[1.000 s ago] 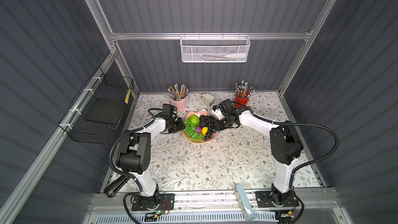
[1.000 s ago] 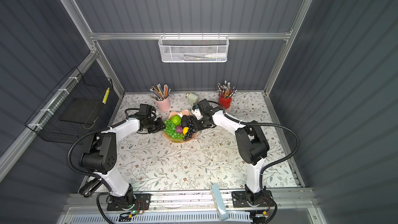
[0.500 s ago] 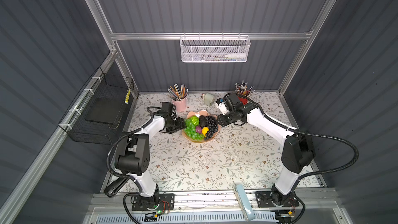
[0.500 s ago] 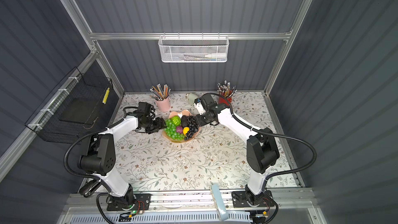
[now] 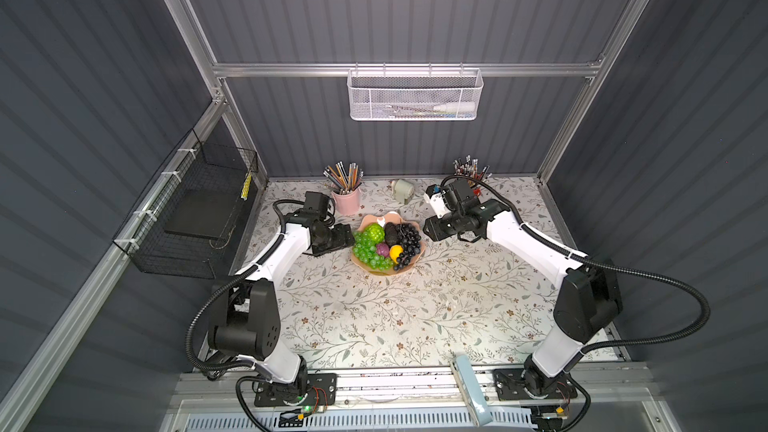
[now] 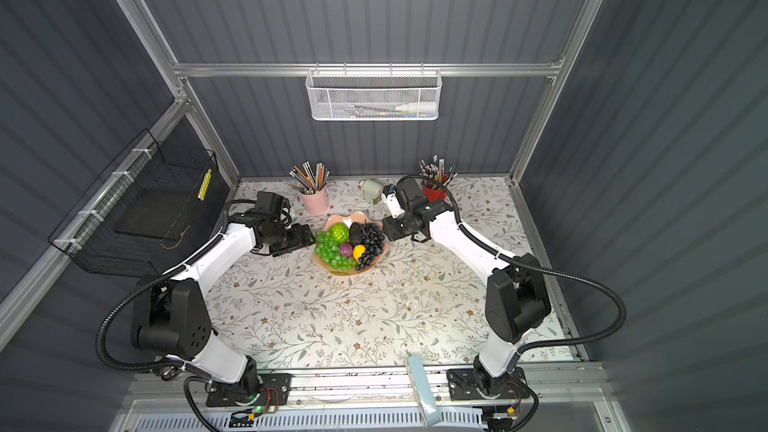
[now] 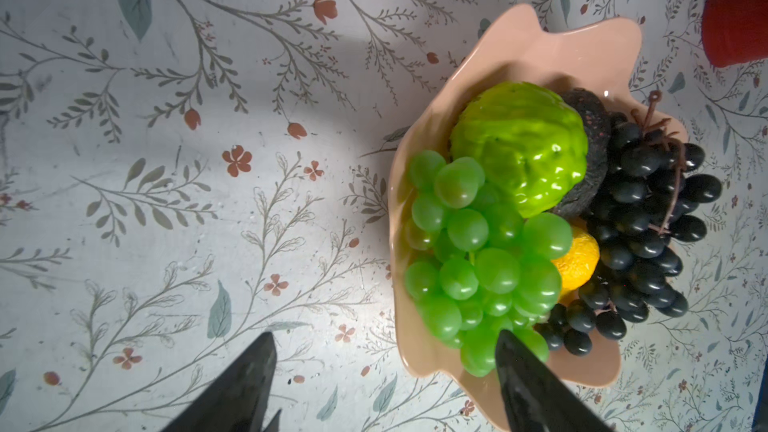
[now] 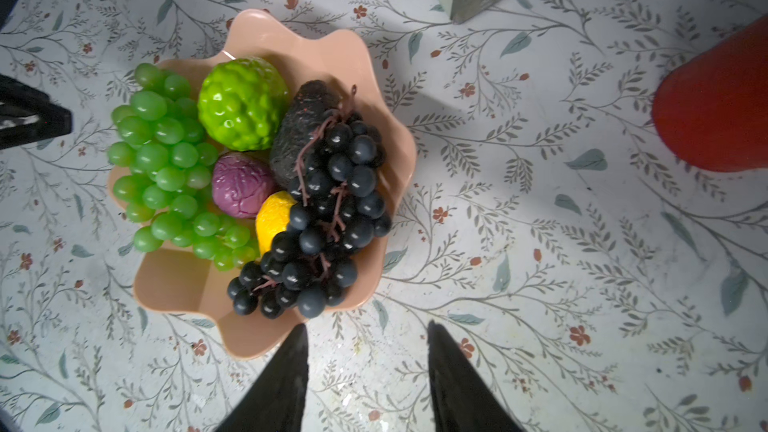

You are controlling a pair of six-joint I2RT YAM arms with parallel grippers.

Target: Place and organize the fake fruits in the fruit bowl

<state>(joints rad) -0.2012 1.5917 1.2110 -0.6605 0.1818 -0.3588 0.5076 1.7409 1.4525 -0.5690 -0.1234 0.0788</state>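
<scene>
Brimming scalloped peach-pink fruit bowl [image 8: 178, 284]

Bowl [image 8: 174, 284] is peach-pink, tablecloth [image 8: 540, 243] white with leafy sprigs

Lab test booth: aluminium frame [image 5: 407, 70]; grey panel walls [image 5: 374, 6]; floral tabletop [image 5: 374, 309].

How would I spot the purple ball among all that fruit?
Find the peach-pink bowl on the flowered table. Near its middle, the purple ball sits between the green grapes and the black grapes, beside the yellow fruit. It alone is purple and wrinkled.
</scene>
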